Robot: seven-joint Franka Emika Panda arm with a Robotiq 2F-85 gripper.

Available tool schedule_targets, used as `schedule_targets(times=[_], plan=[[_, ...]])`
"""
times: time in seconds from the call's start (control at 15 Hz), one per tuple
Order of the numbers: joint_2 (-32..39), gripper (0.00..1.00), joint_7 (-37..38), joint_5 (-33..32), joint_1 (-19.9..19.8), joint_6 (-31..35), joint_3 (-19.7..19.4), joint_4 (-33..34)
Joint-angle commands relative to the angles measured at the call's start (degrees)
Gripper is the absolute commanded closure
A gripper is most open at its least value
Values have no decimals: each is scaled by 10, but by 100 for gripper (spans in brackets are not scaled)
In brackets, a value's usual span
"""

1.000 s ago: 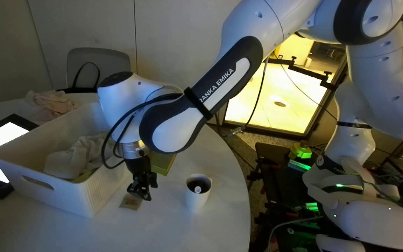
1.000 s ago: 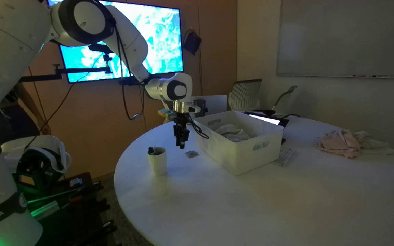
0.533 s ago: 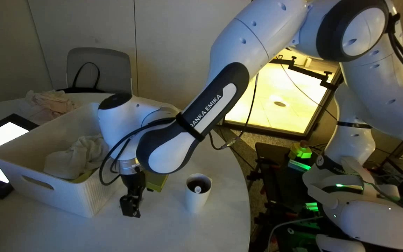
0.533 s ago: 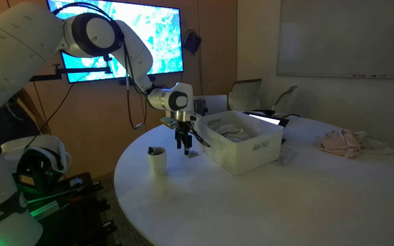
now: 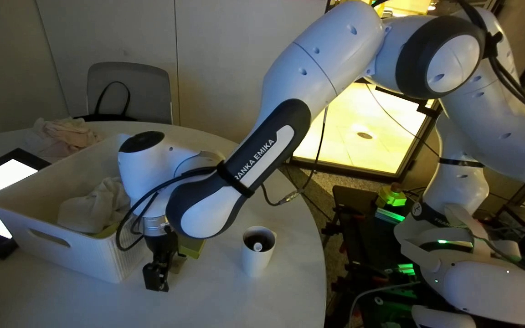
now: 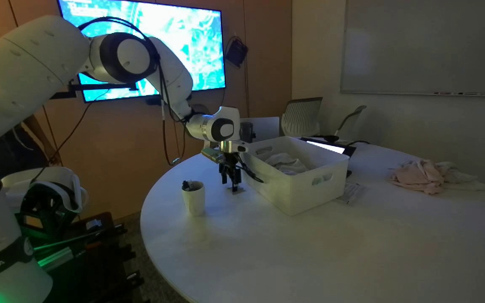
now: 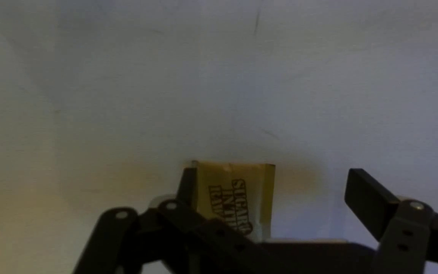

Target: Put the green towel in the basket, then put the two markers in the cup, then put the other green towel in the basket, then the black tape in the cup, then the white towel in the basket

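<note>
The gripper (image 7: 271,186) hangs lower than a second ago, near a sugar packet (image 7: 228,175). Its fingers (image 7: 369,201) now spread wide.

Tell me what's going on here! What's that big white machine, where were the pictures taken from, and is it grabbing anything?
The machine is a robot arm, with a claw at its end, a bit like a hand. Two pictures look on from outside, from different places. The third looks down from its wrist, so you see the claw up close.

On the table stand a white cup and a big white plastic tub with a crumpled off-white cloth inside. A pink cloth lies there too.

The claw isn't holding anything: its two fingers stand apart. In the wrist picture, a sugar packet shows between them.
</note>
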Motion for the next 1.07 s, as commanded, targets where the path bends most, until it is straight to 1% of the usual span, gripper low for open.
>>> schedule_targets(times=[0.0,0.53,1.0], plan=[[29,0,-25,11,-5,2,4,46],[44,0,-41,24,-26,4,6,70],[58,0,-58,32,-40,-15,9,83]])
